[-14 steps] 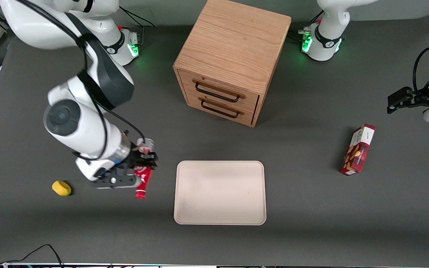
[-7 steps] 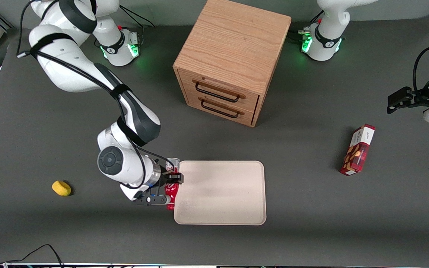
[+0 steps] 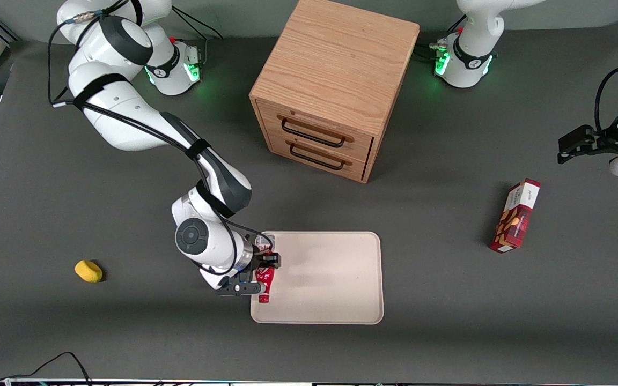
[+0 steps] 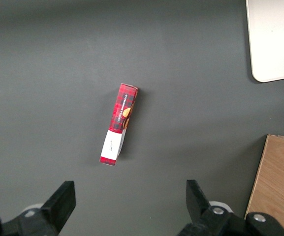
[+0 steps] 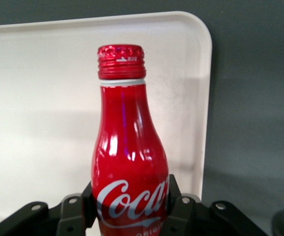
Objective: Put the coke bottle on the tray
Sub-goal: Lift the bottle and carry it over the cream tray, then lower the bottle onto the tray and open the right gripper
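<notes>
Yellow lemon (image 3: 88,271) sits alone toward the working arm's end of the desk (image 3: 46,203), loads of bare surface around it. The pincer (image 3: 264,272) is clamped on the coke bottle (image 3: 264,282), lying sideways just over the tray (image 3: 330,300) edge nearest the working arm. Most of the tray is open, wooden cabinet (image 3: 330,86) farther from the camera, red snack box (image 3: 516,215) toward the parked arm's end.

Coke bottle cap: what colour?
Red, on the coke bottle held in the gripper; clearest in the right wrist view.

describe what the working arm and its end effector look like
The working arm has glossy white rounded shells with dark grey joint bands, a black cable strapped along it, and a green light at its base. Its end effector is black, with bolted finger mounts visible from the wrist.
</notes>
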### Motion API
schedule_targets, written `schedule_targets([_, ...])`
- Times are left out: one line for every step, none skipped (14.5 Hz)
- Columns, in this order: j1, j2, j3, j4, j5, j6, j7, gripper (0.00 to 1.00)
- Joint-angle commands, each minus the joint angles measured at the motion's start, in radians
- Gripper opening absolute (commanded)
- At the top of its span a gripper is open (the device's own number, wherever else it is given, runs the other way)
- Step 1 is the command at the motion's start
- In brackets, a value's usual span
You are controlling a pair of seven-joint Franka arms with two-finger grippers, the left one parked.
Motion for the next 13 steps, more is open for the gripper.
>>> schedule_targets([0.026,0.033,-0.033,0.060,-0.025,0.050,0.020,0.00])
schedule_targets([0.028,0.039,-0.042,0.065,-0.025,0.067,0.019,0.00])
schedule_targets([0.028,0.051,-0.042,0.068,-0.025,0.090,0.019,0.00])
schedule_targets([0.028,0.058,-0.042,0.068,-0.025,0.099,0.019,0.00])
schedule_targets([0.028,0.064,-0.042,0.068,-0.025,0.099,0.025,0.00])
schedule_targets([0.028,0.064,-0.044,0.068,-0.025,0.099,0.028,0.13])
schedule_targets([0.031,0.062,-0.047,0.066,-0.033,0.099,0.029,0.99])
schedule_targets([0.045,0.062,-0.048,0.066,-0.079,0.099,0.031,1.00])
schedule_targets([0.048,0.064,-0.048,0.063,-0.103,0.101,0.032,1.00])
schedule_targets([0.048,0.064,-0.048,0.062,-0.108,0.099,0.032,1.00])
schedule_targets([0.046,0.064,-0.048,0.058,-0.110,0.099,0.040,1.00])
schedule_targets([0.048,0.064,-0.050,0.058,-0.111,0.099,0.051,1.00])
schedule_targets([0.048,0.064,-0.050,0.057,-0.111,0.099,0.051,1.00])
